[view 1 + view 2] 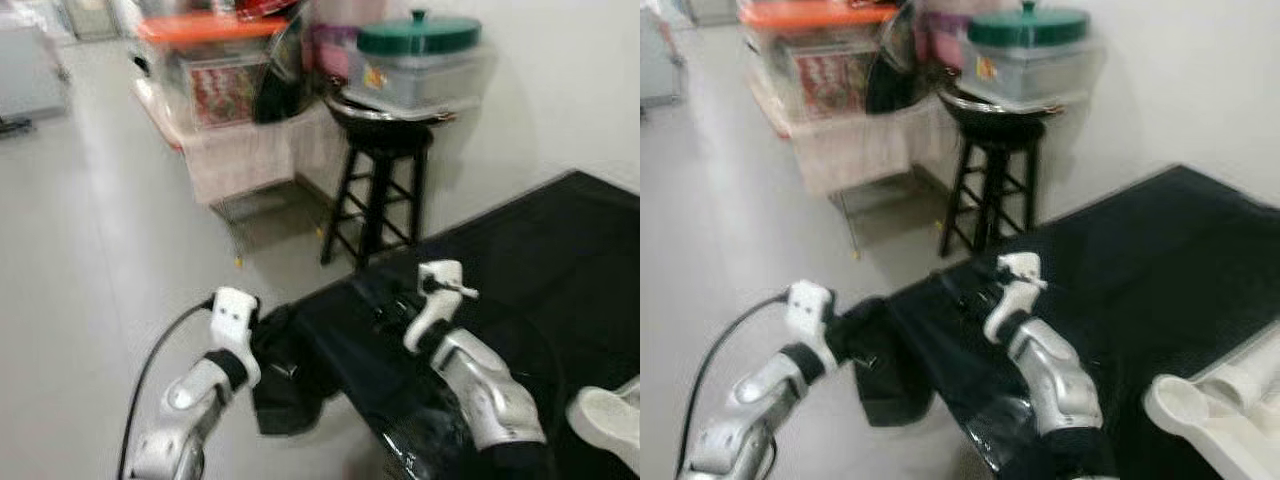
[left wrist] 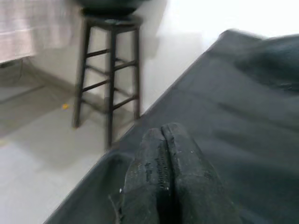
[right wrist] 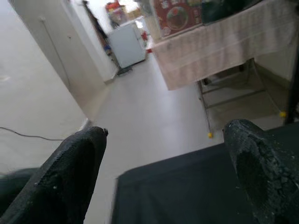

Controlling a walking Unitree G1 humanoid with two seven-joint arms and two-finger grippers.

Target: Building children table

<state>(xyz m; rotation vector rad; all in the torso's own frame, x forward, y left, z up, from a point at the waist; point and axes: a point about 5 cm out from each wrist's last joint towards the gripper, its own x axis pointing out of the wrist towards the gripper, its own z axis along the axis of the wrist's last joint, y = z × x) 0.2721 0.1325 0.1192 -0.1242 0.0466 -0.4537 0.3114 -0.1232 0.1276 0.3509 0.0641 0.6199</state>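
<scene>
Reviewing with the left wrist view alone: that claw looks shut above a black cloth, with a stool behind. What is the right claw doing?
Observer: The right claw is open, fingers wide apart, over the black cloth near its edge.
Operator: Any table parts about?
Observer: White pieces lie on the cloth, on the robot's right.
Operator: What sits on the stool?
Observer: The stool bears a dark pan and, on that, a clear box with a green lid.
</scene>
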